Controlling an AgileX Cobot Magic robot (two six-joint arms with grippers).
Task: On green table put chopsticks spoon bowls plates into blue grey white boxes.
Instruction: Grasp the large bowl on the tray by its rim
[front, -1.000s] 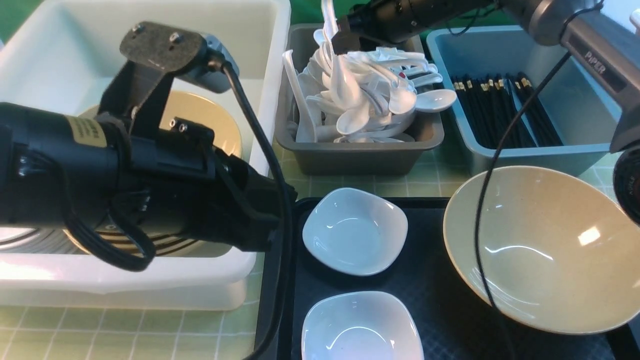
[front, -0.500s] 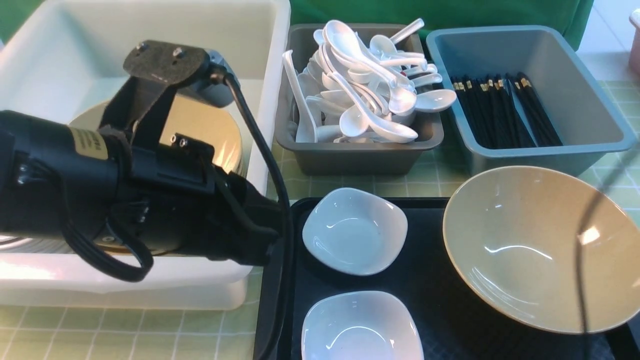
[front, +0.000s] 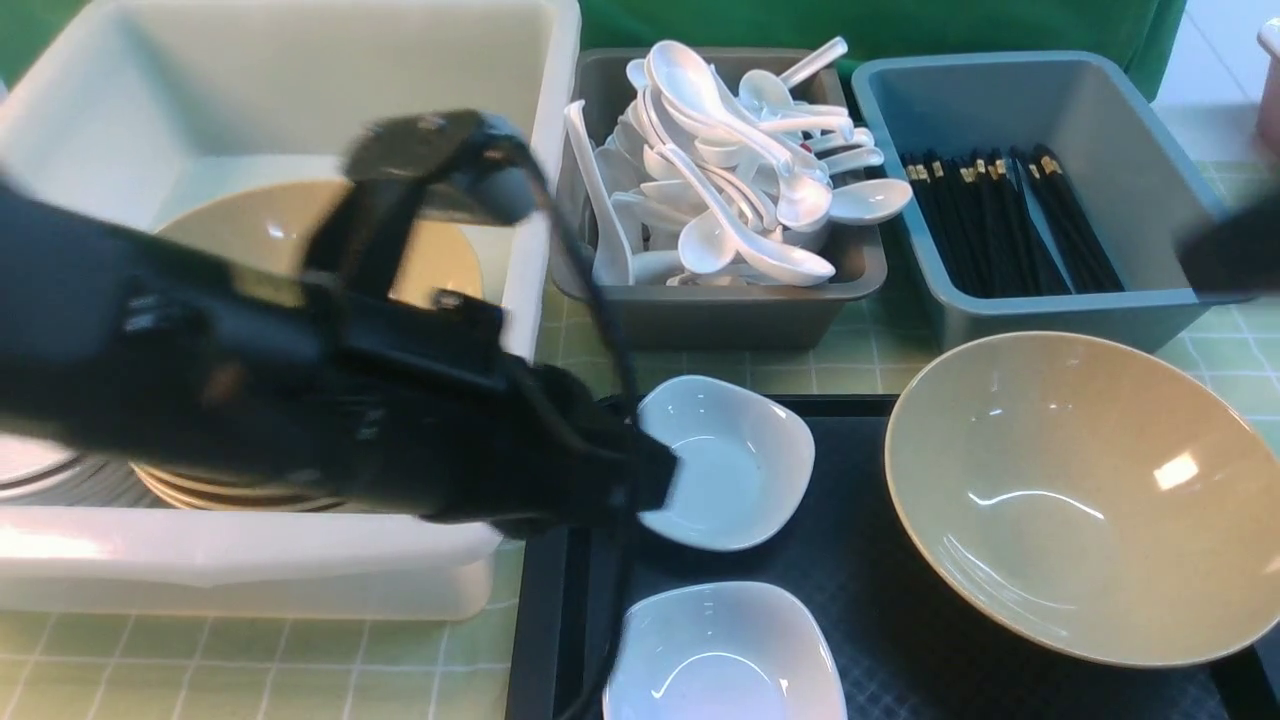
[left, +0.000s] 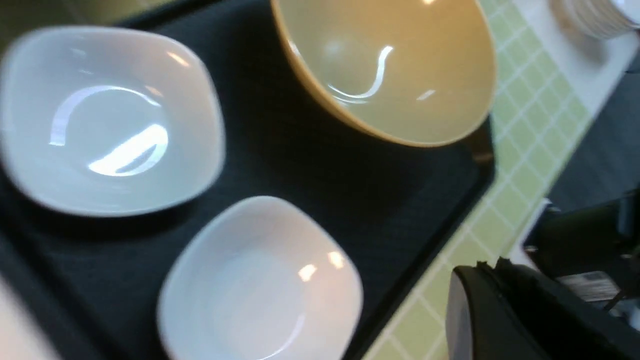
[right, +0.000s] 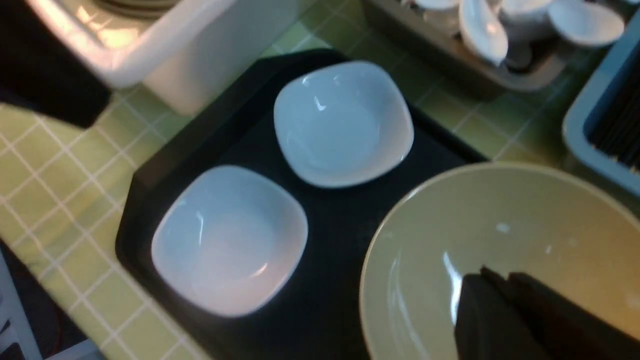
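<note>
**A:** Over on the left of the pale green gridded worktop (front: 300, 670), the left arm (front: 250, 400) is one long black smear across the front wall of the large translucent white plastic box (front: 250, 560). Its front end overlaps the left rim of the farther small rounded-square white dish (front: 740, 470).

**B:** Touching it?

**A:** Can't tell, too much blur. The wrist view is clearer: the left pincer (left: 487, 280) has its fingers pressed together with nothing between them.

**B:** And the other side?

**A:** The right pincer (right: 495, 290) is pressed together too, and empty. It hangs over the wide olive-tan glossy bowl (front: 1080, 490). From the front, the right arm (front: 1230, 250) is only a dark blur at the right edge, by the blue-teal plastic box (front: 1100, 140).

**B:** What sits on the flat black textured tray (front: 870, 600)?

**A:** Three pieces. The tan bowl fills the right side. The farther dish is on the left, and the nearer small white dish (front: 720, 660) sits just in front of it, the two apart.

**B:** And the boxes?

**A:** Black chopsticks with gold bands (front: 1010, 220) lie side by side in the blue-teal one. Glossy white soup spoons (front: 720, 190) are heaped in the dark grey plastic box (front: 700, 310) in the middle. The white box holds a stack of olive-tan bowls (front: 260, 225). A stack of pale dishes (front: 30, 465) shows at its near left corner, partly hidden by the arm.
</note>
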